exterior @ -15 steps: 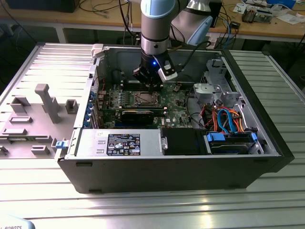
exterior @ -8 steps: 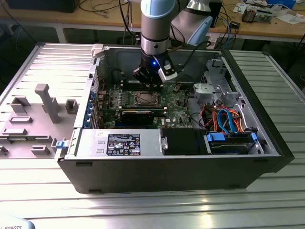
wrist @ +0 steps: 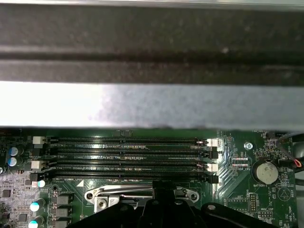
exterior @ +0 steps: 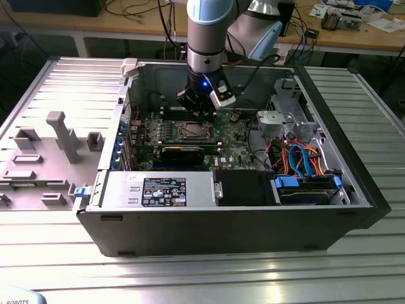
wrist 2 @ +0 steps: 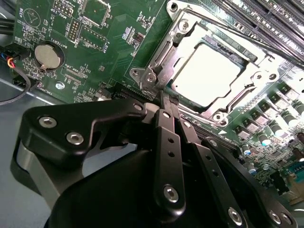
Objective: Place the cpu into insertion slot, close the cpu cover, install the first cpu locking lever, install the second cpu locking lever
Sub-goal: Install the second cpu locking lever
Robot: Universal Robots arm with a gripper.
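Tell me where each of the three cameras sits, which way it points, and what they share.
Exterior view: off the arm, above and outside the open computer case, looking down into it; the arm and gripper hang over the motherboard.
Second wrist view: on the wrist, looking past the gripper at the cpu seated under the closed cpu cover.
First wrist view: on the wrist, facing the memory slots and case wall; the gripper shows.
Shared: both wrist views show the coin battery and the gripper.
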